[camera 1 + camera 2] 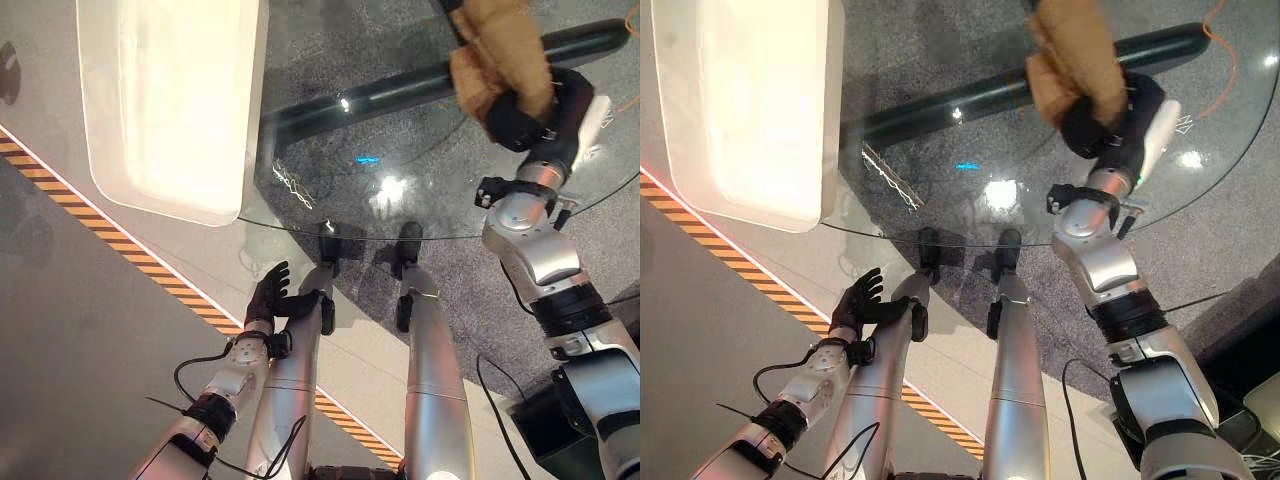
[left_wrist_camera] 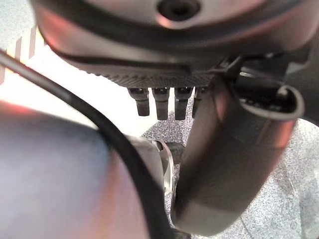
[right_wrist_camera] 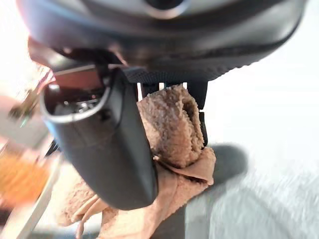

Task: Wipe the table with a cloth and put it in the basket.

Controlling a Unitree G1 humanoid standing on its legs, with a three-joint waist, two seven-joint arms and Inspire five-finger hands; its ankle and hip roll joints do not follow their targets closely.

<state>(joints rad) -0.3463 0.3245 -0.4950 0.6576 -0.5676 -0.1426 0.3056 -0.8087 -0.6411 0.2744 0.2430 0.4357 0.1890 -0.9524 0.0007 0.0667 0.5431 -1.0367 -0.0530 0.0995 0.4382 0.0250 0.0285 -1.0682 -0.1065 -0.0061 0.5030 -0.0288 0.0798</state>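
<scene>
The right hand (image 1: 535, 115) grips the bunched brown cloth (image 1: 495, 55) over the glass table (image 1: 400, 170); the left hand (image 1: 275, 295) hangs low, fingers relaxed.

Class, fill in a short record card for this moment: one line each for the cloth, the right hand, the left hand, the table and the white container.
cloth: brown terry cloth, bunched, over the glass
right hand: right hand with fingers curled round the cloth
left hand: left hand low beside the table edge, fingers straight, holding nothing
table: round glass table, see-through
white container: white basket at the table's left side, nothing seen inside
</scene>
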